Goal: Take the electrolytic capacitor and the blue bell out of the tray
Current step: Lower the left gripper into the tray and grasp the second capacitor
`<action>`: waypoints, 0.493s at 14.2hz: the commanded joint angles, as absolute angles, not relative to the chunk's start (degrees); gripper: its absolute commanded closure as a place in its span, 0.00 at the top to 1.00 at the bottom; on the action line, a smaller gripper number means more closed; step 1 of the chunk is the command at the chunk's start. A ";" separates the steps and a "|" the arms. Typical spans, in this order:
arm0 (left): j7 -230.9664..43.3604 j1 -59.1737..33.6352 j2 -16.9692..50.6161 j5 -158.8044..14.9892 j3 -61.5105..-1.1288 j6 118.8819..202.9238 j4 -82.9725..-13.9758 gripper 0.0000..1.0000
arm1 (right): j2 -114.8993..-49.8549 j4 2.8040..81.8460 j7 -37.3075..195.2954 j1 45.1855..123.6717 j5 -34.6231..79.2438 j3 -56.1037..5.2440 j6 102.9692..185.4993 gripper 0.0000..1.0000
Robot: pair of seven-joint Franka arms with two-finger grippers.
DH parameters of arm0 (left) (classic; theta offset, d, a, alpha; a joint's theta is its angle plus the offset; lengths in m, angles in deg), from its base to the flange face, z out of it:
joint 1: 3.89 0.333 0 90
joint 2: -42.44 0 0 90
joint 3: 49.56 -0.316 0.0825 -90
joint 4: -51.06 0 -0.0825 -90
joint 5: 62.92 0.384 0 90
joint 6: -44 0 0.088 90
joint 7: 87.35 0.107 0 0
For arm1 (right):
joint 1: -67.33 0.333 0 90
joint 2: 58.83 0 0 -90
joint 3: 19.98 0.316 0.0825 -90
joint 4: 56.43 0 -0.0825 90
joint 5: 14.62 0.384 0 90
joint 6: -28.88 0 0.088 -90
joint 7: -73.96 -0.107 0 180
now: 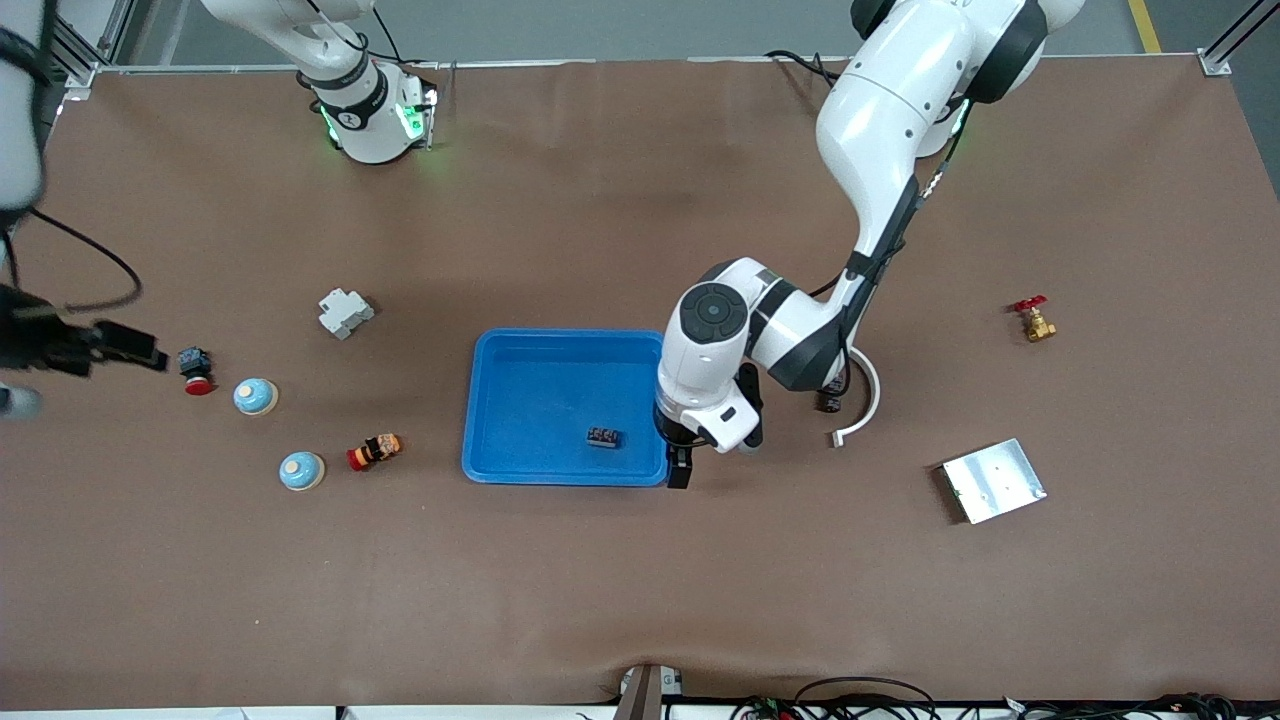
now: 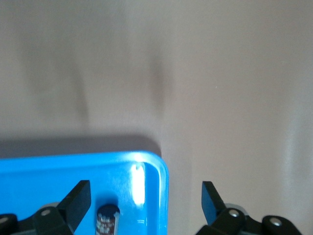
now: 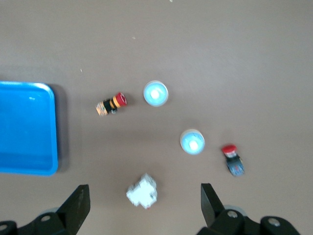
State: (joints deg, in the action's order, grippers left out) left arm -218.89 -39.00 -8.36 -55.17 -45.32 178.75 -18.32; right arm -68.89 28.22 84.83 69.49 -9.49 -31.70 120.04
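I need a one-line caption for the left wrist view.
Open left claw over the blue tray's corner, capacitor lying inside.

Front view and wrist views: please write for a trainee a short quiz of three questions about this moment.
1. True or false: the capacitor lies in the tray.
2. How many bells stand on the table below the right claw?
3. The left claw, over the tray's corner, is: A) open, B) shut on the capacitor, C) shut on a bell.
Key: 1 true; 2 two; 3 A.
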 commanded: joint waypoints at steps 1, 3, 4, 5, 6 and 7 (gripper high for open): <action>-222.34 -42.55 -9.85 -55.97 -48.32 181.36 -16.61 1.00 | -63.58 30.14 82.49 62.17 -13.90 -23.10 117.39 1.00; -223.58 -44.23 -11.25 -55.97 -49.03 183.04 -16.53 1.00 | -62.08 30.14 78.47 59.51 -16.98 -17.98 116.16 1.00; -223.58 -44.58 -11.52 -56.06 -48.94 183.57 -16.53 1.00 | -61.82 30.14 76.10 59.68 -18.56 -17.18 115.89 1.00; -223.58 -44.85 -11.61 -56.06 -48.86 183.83 -16.53 1.00 | -61.73 30.23 74.24 59.68 -18.93 -16.12 115.80 1.00; -223.67 -45.46 -12.04 -56.06 -48.94 184.45 -16.44 1.00 | -61.81 30.23 73.27 59.68 -18.93 -16.03 115.98 1.00; -223.67 -45.99 -12.57 -56.06 -49.03 185.41 -16.44 1.00 | -61.90 30.14 73.26 59.51 -18.58 -16.11 116.32 1.00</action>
State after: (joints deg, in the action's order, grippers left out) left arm -222.88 -44.50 -11.00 -55.17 -47.71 183.92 -18.23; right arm -62.66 28.91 74.89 61.02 -17.59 -17.41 115.75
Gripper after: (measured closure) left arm 0.000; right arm 0.000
